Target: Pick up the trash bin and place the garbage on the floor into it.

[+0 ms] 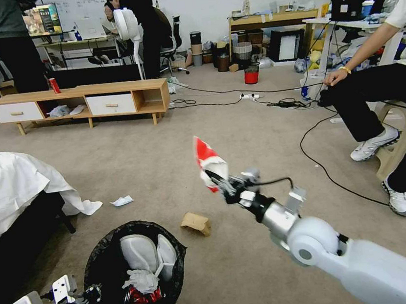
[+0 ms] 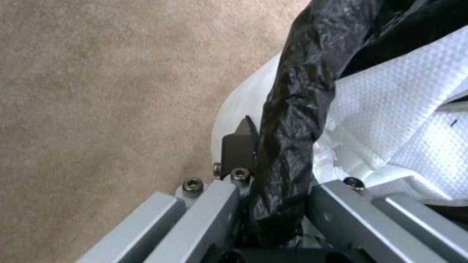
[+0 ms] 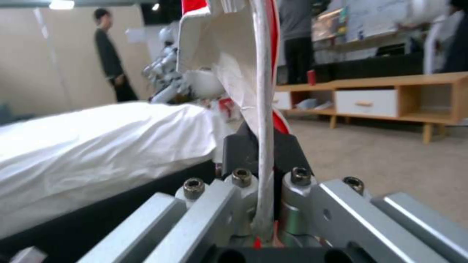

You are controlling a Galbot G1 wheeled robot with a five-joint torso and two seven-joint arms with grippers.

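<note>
The trash bin (image 1: 103, 263), lined with a crinkly black bag, hangs low at the left with white tissues and a red wrapper inside. My left gripper (image 1: 93, 292) is shut on its rim; in the left wrist view the fingers (image 2: 239, 146) pinch the black bag (image 2: 292, 109). My right gripper (image 1: 214, 176) is raised over the carpet to the right of the bin, shut on a red-white snack bag (image 1: 208, 160), seen edge-on in the right wrist view (image 3: 229, 54). On the floor lie a tan cardboard piece (image 1: 196, 222) and a white paper scrap (image 1: 121, 201).
A bed with a white sheet (image 1: 5, 191) stands at the left. A seated person's legs (image 1: 381, 115) and black cables (image 1: 323, 167) are at the right. A low wooden cabinet (image 1: 83, 103) with a red can stands behind, and a small red bin (image 1: 251, 74) farther back.
</note>
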